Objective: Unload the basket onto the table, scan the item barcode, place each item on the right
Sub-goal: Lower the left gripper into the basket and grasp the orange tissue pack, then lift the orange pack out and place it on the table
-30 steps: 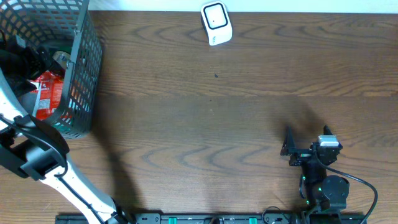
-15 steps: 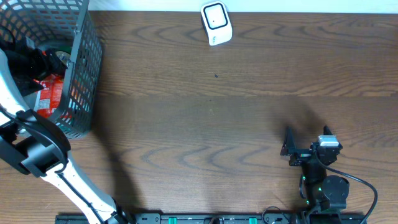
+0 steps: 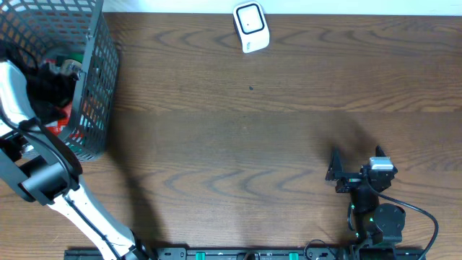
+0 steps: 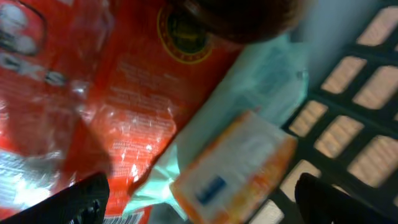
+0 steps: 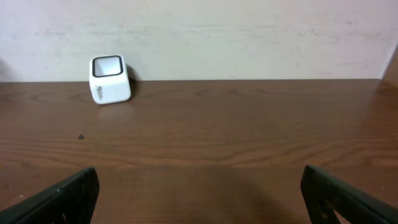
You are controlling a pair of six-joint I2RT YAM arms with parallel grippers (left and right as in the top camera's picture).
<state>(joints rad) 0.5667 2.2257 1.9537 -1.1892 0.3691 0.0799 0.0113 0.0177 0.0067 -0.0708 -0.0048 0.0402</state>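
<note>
orange packet (image 4: 235, 167) — just beneath left tool (image 4: 208, 200)

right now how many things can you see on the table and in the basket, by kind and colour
mesh basket: 1
white scanner: 1
red packet: 1
orange packet: 1
pale green packet: 1
tan jar: 1
total: 6

It looked like a mock shop checkout: a grey plastic basket (image 3: 97, 79) of packaged goods (image 4: 124, 112) and a small white barcode scanner (image 3: 251, 27) stood on a wood-grain surface (image 3: 253, 144).
</note>
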